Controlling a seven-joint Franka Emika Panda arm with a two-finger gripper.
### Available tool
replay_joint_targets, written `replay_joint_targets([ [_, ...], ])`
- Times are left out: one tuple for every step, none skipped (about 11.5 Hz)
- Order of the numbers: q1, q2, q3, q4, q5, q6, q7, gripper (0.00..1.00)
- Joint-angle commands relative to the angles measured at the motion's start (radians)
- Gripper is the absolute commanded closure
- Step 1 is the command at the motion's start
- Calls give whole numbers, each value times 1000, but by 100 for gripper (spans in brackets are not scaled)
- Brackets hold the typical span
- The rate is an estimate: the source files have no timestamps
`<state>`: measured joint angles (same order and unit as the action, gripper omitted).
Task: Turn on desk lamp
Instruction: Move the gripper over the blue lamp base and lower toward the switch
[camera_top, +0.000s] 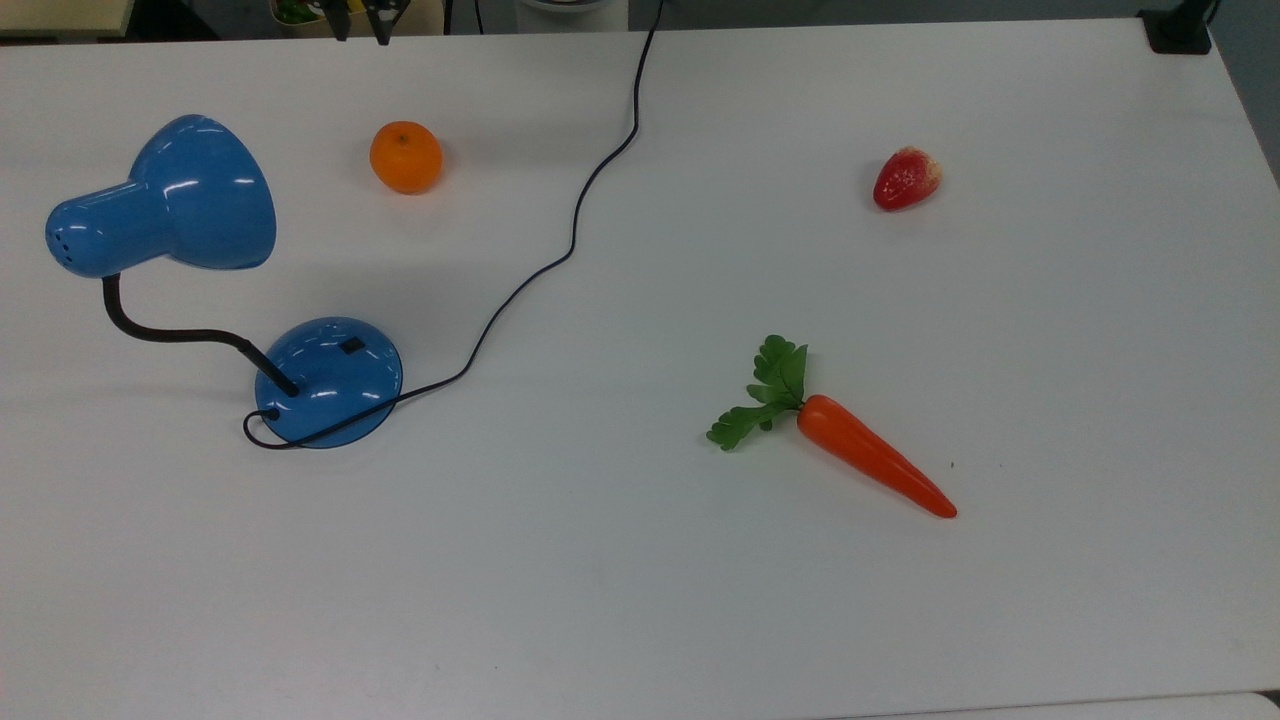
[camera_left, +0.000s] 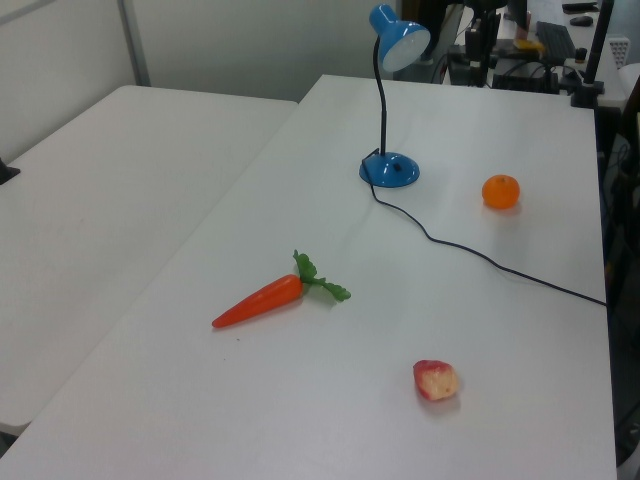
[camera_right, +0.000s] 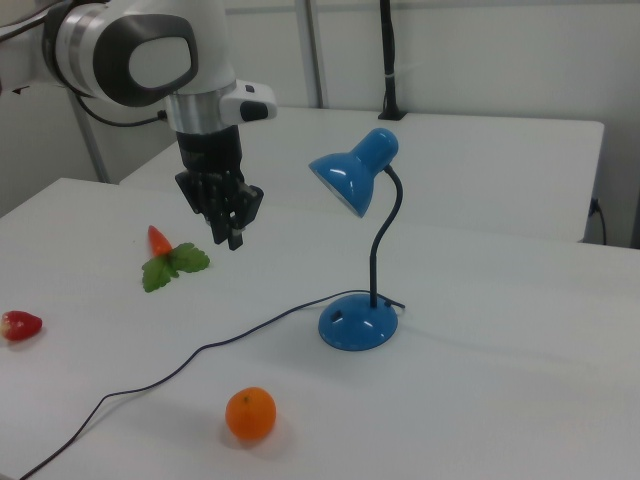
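The desk lamp (camera_top: 200, 280) stands on the white table (camera_top: 640, 600), its domed base (camera_right: 357, 324) planted flat and its shade (camera_right: 350, 172) tipped downward. The gripper (camera_right: 235, 228) hangs in the air well apart from the lamp, on the right view's left of the shade; its fingers are parted. An orange (camera_right: 249, 414) sits near the base. The carrot (camera_top: 850, 445) and strawberry (camera_top: 906, 178) lie farther off.

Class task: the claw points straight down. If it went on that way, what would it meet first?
Probably the orange. In the right view the claw hangs high above the orange, left of the desk lamp. Depth is uncertain.
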<state>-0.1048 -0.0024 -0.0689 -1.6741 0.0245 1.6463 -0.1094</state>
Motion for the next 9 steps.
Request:
replay_joint_targets([
  [-24,13,-6,21,46,32,-15,93],
  [-33,10,-6,7,66,59,-10,93],
  [-36,4,-6,-8,77,94,-6,93],
  [-33,4,-8,-25,77,140,26,93],
  [-33,2,-6,-54,75,195,69,93],
  [-35,-1,-6,-88,75,255,92,93],
  [-35,1,-6,-104,75,306,111,93],
  [-30,1,-6,-120,71,337,129,93],
  [-27,1,-6,-160,62,399,157,93],
])
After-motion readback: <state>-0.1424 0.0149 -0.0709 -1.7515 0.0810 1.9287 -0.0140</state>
